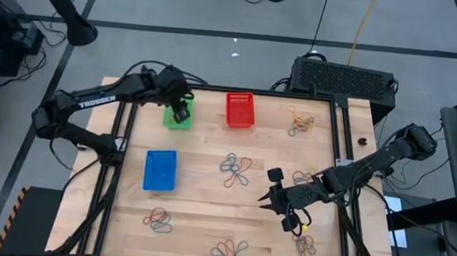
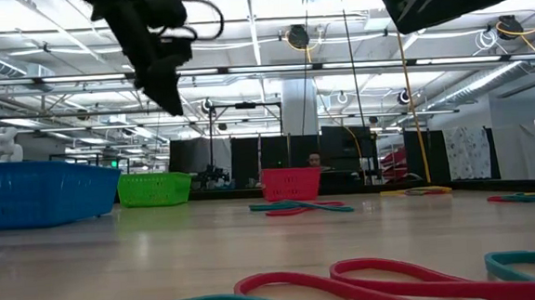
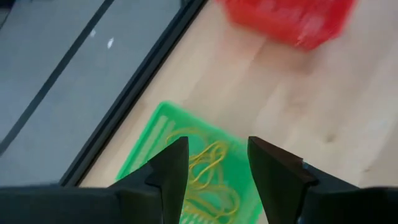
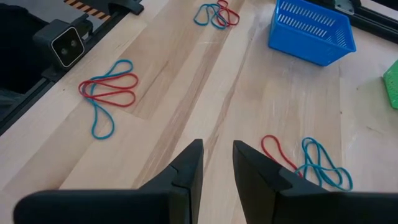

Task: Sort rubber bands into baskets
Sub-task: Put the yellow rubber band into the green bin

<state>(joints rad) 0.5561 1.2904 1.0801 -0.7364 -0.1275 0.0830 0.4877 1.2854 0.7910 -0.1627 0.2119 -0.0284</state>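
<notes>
A: High view shows left gripper (image 1: 182,110) over the green basket (image 1: 177,118), at far left of table (image 1: 204,213). Fingers are open, nothing btw them.

B: And the yellow bands (image 3: 208,174)?

A: They lie inside green basket, below the open fingers, apart from them. So I judge this drop is done.

B: How much is left?

A: Most, I think. Red/blue clusters (image 1: 236,168) at centre, more at near edge, a yellow/orange cluster (image 1: 300,121) at far right. Red basket (image 1: 241,110) and blue basket (image 1: 159,170) look empty.

B: Right gripper (image 1: 273,200)?

A: Raised at near right, fingers close together, holding nothing; a red/blue cluster lies on the table just ahead of it.
</notes>
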